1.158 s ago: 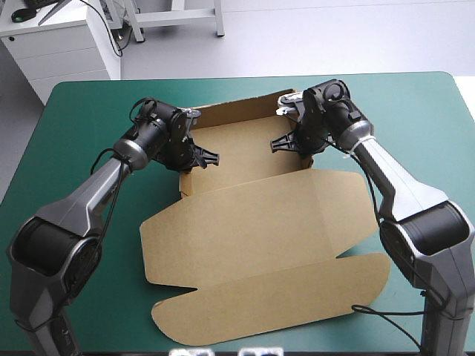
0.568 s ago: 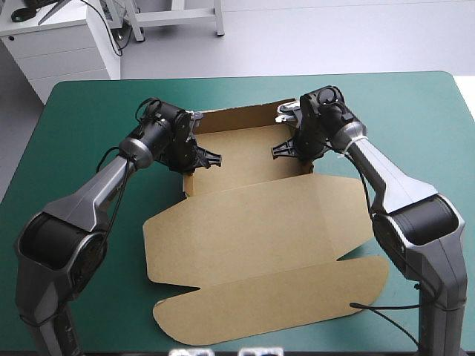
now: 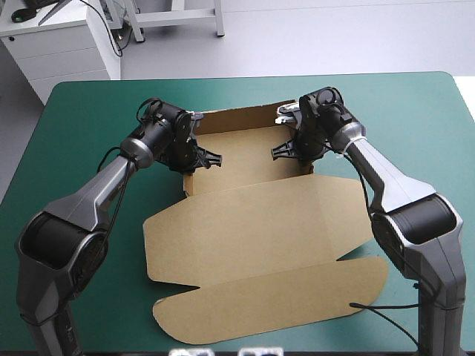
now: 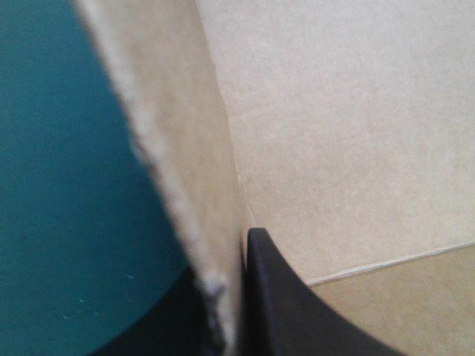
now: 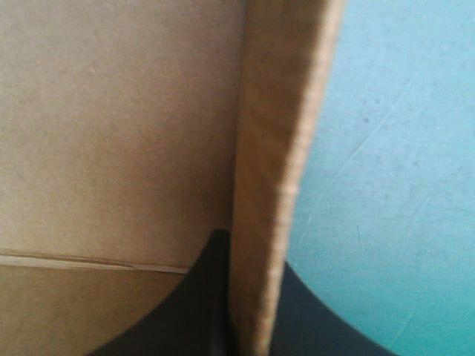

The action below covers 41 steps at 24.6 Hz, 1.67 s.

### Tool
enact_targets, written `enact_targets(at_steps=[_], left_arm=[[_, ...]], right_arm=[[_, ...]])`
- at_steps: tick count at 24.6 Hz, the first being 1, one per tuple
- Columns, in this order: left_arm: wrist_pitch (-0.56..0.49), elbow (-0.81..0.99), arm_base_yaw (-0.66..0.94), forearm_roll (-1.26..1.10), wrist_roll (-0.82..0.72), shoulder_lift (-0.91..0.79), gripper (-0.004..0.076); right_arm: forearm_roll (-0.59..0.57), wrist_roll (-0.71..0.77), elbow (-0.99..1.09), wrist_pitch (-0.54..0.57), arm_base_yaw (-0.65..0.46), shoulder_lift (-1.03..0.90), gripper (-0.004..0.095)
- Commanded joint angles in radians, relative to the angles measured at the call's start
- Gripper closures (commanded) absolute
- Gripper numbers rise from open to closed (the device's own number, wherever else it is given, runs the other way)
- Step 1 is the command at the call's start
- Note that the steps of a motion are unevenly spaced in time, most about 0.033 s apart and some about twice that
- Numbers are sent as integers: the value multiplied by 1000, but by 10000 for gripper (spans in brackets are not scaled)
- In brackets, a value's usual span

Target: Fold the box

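The brown box point(image 3: 252, 222) lies in the middle of the table. Its far part is a tray with the back wall point(image 3: 237, 115) up, and its lid point(image 3: 267, 297) lies flat toward the near edge. My left gripper point(image 3: 194, 156) pinches the tray's raised left side wall; in the left wrist view the wall point(image 4: 185, 148) runs between the black fingers point(image 4: 274, 304), left gripper point(image 4: 226, 297) shut on it. My right gripper point(image 3: 293, 148) holds the right side wall point(image 5: 278, 148) the same way, right gripper point(image 5: 249, 297) shut with one finger on each face.
The teal-green cover point(image 3: 82, 133) shows in wide bands left and right of the box. The lid's rounded front flap point(image 3: 185, 326) reaches close to the table's near edge. The table's far edge point(image 3: 245, 76) lies just beyond the tray's back wall.
Both grippers have come down slightly with the side walls they hold, and the whole box has slid a little. Just before now, hardly anything moves.
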Motion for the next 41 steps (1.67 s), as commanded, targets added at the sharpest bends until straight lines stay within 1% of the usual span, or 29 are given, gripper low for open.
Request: enact_targets(at_steps=[1, 3, 5, 9, 11, 12, 14, 16, 19, 20, 22, 24, 25, 26, 27, 31, 34, 38, 41], left_arm=[[51, -10, -6, 36, 86, -30, 688], [51, -10, -6, 36, 88, -30, 625], [46, -10, -6, 36, 88, -30, 538], [44, -18, -6, 36, 79, -30, 358], [49, -32, -6, 51, 77, -30, 295], [54, -52, -6, 76, 63, -30, 266], [70, -105, -6, 90, 49, -30, 266], [68, -163, -6, 90, 49, -30, 266], [72, -225, -6, 90, 49, -30, 266], [90, -265, -6, 90, 49, -30, 267], [108, -335, -6, 93, 49, -30, 304], [108, -425, -6, 75, 49, -30, 425], [108, -486, -6, 39, 49, -34, 559], [108, -512, -6, 11, 49, -44, 673], [108, -537, -10, -23, 89, -73, 726], [109, -533, -10, -57, 108, -162, 731], [109, -512, -10, -62, 140, -239, 731], [109, -430, -10, -59, 178, -372, 731], [109, -339, -10, -54, 217, -479, 731]], right_arm=[[-15, -34, -20, 14, -6, -52, 902], [-15, -40, -20, 14, -6, -52, 846], [-15, -40, -20, 14, -6, -52, 750], [-15, -36, -24, 12, -6, -52, 494], [-15, -30, -24, 2, -6, -52, 361], [-15, -30, -24, -7, -6, -52, 273], [-15, -29, -24, -32, -6, -52, 200], [-13, -29, -24, -75, -6, -53, 201], [-17, -28, -49, -108, -6, -53, 201], [-17, -28, -93, -118, -6, -53, 201], [-27, -28, -193, -98, -6, -53, 201], [-53, -28, -306, -14, -6, -53, 200], [-75, -33, -348, 14, -6, -53, 201], [-83, -33, -366, 14, -6, -66, 201], [-87, -33, -373, 14, -6, -82, 201], [-102, -33, -373, 14, -6, -111, 202], [-72, -30, -373, 14, -6, -123, 202], [-25, -32, -371, 15, -6, -140, 202], [-14, -32, -356, 15, -6, -160, 203]])
